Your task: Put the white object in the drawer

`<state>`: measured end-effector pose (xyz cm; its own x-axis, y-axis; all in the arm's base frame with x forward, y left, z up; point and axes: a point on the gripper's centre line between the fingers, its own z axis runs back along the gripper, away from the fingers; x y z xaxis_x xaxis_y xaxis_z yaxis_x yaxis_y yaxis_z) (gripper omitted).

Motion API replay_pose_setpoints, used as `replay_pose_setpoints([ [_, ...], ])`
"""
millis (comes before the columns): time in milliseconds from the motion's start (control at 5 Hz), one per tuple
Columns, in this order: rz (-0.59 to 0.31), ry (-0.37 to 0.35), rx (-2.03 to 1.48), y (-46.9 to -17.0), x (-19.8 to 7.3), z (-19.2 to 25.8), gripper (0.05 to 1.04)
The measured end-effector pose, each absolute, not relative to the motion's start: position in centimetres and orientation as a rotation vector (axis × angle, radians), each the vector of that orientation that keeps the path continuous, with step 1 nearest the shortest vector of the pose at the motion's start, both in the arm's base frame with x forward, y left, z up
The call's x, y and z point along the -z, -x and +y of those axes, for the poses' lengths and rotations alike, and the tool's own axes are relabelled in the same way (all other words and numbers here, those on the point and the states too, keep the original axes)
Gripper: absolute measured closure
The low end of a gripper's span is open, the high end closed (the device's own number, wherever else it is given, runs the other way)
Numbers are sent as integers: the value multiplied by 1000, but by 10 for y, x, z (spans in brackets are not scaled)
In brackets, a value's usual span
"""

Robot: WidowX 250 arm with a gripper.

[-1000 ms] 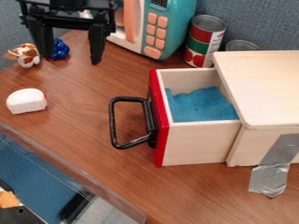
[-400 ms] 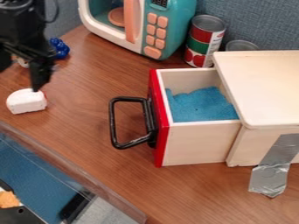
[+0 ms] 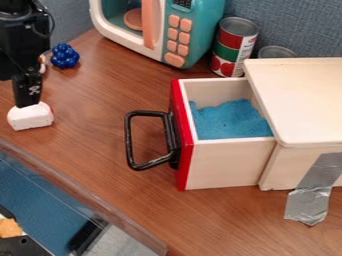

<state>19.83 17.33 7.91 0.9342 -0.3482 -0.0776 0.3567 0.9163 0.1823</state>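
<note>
The black gripper (image 3: 16, 93) hangs at the left edge, open, partly cut off by the view's border. One of its fingers (image 3: 28, 91) points down and its tip overlaps the top of the white object (image 3: 31, 118); whether they touch, I cannot tell. That object is small and rounded on top, with a bit of red on its right side, and rests on the wooden table. Right of centre, the drawer (image 3: 217, 161) is pulled out of its wooden box, with a red front, a black handle and blue material inside.
The toy microwave (image 3: 160, 30) stands at the back, with a red and green can (image 3: 234, 46) and another can (image 3: 275, 51) to its right. A blue bumpy object (image 3: 65, 55) lies behind the gripper. A clear-edged panel (image 3: 87, 200) borders the table's lower left.
The gripper has come from the top toward the lower left and turned, down to the white object. The white object and the drawer have stayed in place.
</note>
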Motion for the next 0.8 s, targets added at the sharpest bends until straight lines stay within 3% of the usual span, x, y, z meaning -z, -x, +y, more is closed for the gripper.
replay_pose_setpoints([
  [400,93,-169,612,-205,-75,178,83],
  [800,72,-197,615,-206,-62,189,83],
])
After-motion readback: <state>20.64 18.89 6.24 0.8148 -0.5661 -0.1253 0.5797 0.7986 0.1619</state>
